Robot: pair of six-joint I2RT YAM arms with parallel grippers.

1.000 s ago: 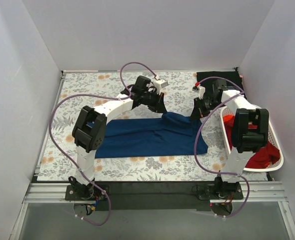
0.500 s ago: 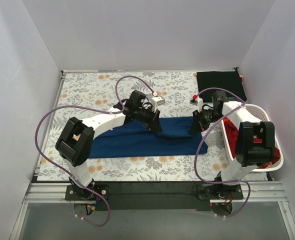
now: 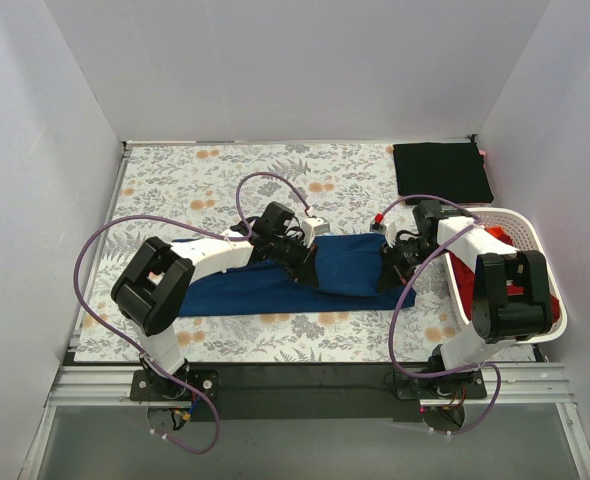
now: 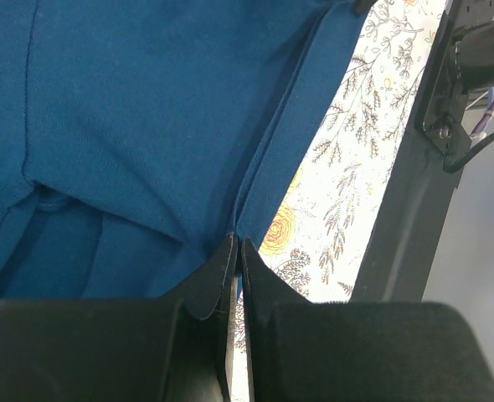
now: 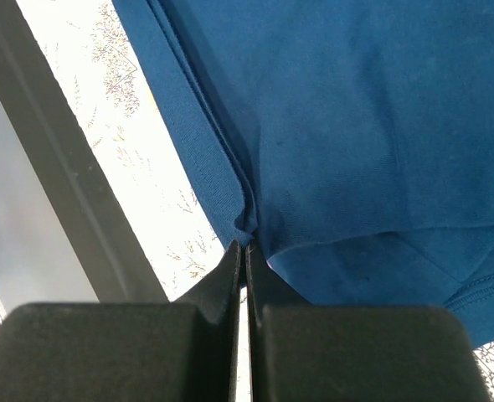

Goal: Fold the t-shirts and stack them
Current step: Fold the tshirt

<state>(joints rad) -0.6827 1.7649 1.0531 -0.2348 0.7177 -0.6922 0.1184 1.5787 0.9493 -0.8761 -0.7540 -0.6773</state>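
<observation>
Navy blue t-shirt (image 3: pixel 347 262) is pinched at two points. Left end effector (image 4: pixel 237 248): fingers pressed together on a doubled edge of the cloth, which spreads away ahead and to the left in its wrist view. Right end effector (image 5: pixel 245 248): fingers likewise pressed together on a bunched corner of the same garment, with the cloth ahead and to the right. From above, the two grips stand at either end of a folded panel lying over the shirt's right-hand part and face one another across it. The shirt's long axis runs left to right across the counter (image 3: pixel 205 180). Its unfolded remainder trails leftward past the left end effector, so the left arm is the nearer one for any further fold (a judgement, not an observation). The next move probably depends on lowering both grips evenly, so that the panel settles flat along that axis. Farther out, a folded black t-shirt (image 3: pixel 442 172) lies in the far right corner, and red t-shirts (image 3: pixel 463 272) sit in the white basket (image 3: pixel 505 213) beside the right arm. No print, label or legible writing shows.
</observation>
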